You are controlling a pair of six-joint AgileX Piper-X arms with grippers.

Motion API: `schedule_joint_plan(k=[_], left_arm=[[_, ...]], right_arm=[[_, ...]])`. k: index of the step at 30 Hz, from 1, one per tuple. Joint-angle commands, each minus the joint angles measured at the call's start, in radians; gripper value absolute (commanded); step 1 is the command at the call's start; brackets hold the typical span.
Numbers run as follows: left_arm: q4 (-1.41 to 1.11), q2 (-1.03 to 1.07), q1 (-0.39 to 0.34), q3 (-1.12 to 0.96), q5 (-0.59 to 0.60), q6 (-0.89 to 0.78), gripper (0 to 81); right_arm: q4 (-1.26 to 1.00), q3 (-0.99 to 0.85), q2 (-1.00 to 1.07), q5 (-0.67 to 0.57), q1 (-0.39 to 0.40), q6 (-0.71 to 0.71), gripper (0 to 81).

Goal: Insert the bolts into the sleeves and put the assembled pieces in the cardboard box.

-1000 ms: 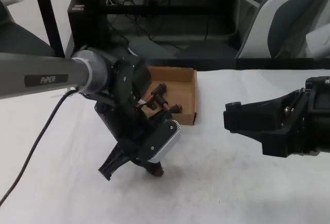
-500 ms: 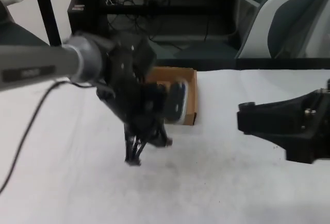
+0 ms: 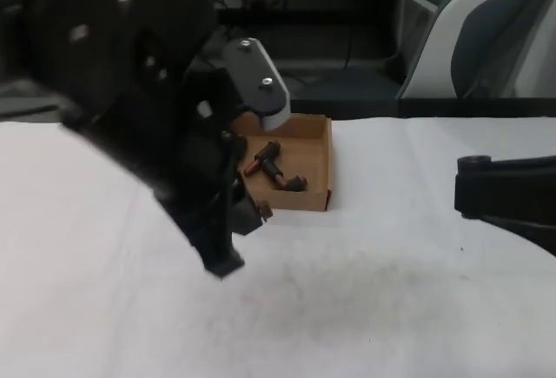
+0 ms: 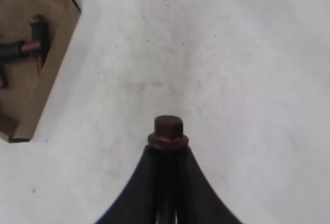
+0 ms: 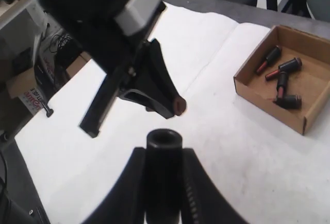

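White-covered bench (image 3: 391,308): spans the whole scene. Left arm (image 3: 130,91): looms black over the bench's near left part, wrist pointing down. Right arm (image 3: 512,200): juts in high over the bench from the right edge, well apart from the left one. Cardboard box (image 3: 321,161): sits open toward the far side of the bench, just beyond the left arm, with several assembled pieces (image 3: 276,169) lying loose on its floor. Left gripper (image 4: 166,152): hangs above the cloth near the box's front wall, fingers pressed onto the shank of a bolt (image 4: 168,131), reddish hex head poking out past the tips. Right gripper (image 5: 164,157): pinches a black sleeve (image 5: 164,141), open bore facing outward toward the left gripper, clear of the bolt's tip and not touching it.
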Motion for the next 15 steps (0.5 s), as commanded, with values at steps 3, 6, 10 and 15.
schedule_joint_plan(k=[3,6,10,15], left_arm=[[-0.149,-0.222,-0.074,0.127,-0.084,-0.307,1.7],[-0.322,-0.328,-0.103,0.217,-0.144,-0.493,1.7],[-0.562,-0.406,-0.093,0.335,-0.175,-0.625,1.7],[-0.708,-0.397,-0.033,0.398,-0.110,-0.643,1.7]], right_arm=[[0.004,-0.003,-0.004,-0.007,-0.003,0.004,0.6],[0.004,-0.003,0.005,-0.007,-0.003,0.004,0.6],[0.004,-0.003,0.044,-0.007,-0.003,0.002,0.6],[-0.046,-0.003,0.145,-0.037,-0.003,0.002,0.6]])
